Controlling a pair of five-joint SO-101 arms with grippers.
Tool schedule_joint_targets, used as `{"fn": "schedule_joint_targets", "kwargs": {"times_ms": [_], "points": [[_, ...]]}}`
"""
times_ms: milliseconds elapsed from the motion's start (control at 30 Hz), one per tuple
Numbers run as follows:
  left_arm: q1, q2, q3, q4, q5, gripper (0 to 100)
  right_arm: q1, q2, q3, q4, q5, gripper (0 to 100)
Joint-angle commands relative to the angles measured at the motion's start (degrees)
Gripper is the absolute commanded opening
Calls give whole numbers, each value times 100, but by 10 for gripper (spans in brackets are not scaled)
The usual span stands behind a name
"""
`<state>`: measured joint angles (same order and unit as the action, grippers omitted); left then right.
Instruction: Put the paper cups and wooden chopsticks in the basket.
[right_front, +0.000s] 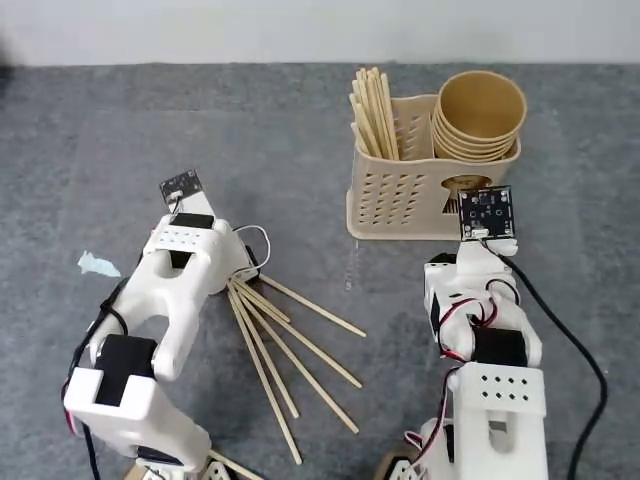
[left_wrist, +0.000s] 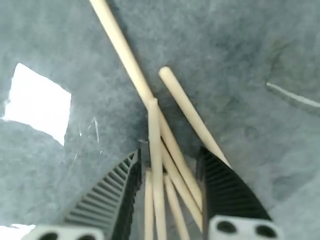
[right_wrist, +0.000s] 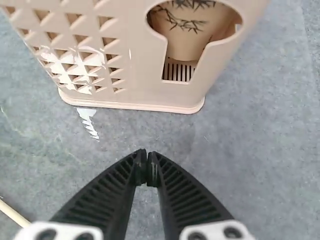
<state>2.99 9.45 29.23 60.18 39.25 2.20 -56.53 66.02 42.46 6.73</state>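
A beige plastic basket (right_front: 400, 195) stands at the back right. Several wooden chopsticks (right_front: 375, 110) stand upright in its left compartment and a stack of paper cups (right_front: 482, 115) fills the right one. More chopsticks (right_front: 290, 350) lie fanned out on the grey mat. My left gripper (left_wrist: 170, 151) is open, low over the gathered ends of these loose chopsticks (left_wrist: 157, 150), with several of them between its fingers (left_wrist: 225, 190). My right gripper (right_wrist: 146, 166) is shut on nothing, just in front of the basket (right_wrist: 125, 60). A cup (right_wrist: 192, 25) shows through the basket's cut-out.
A small pale blue scrap (right_front: 98, 264) lies left of the left arm. A black cable (right_front: 570, 340) runs along the right arm. One chopstick end (right_wrist: 12, 215) lies near the right gripper. Open mat lies between the loose chopsticks and the basket.
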Motion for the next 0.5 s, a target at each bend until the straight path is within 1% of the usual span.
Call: {"fn": "schedule_joint_targets", "kwargs": {"times_ms": [0,133,200,367,467], "points": [[0,-264,-22,-123,290,123,31,-154,-149,-119,-26,19],[97,-264,-13,-334,396,14,31,-154,-149,-119,-26,19],[149,-264,-4,-440,422,16,31,-154,-149,-119,-26,19],[360,-290,-40,-536,844,13,31,-154,-149,-119,-26,19],[536,-334,-57,-677,879,13,31,-154,-149,-119,-26,19]]}}
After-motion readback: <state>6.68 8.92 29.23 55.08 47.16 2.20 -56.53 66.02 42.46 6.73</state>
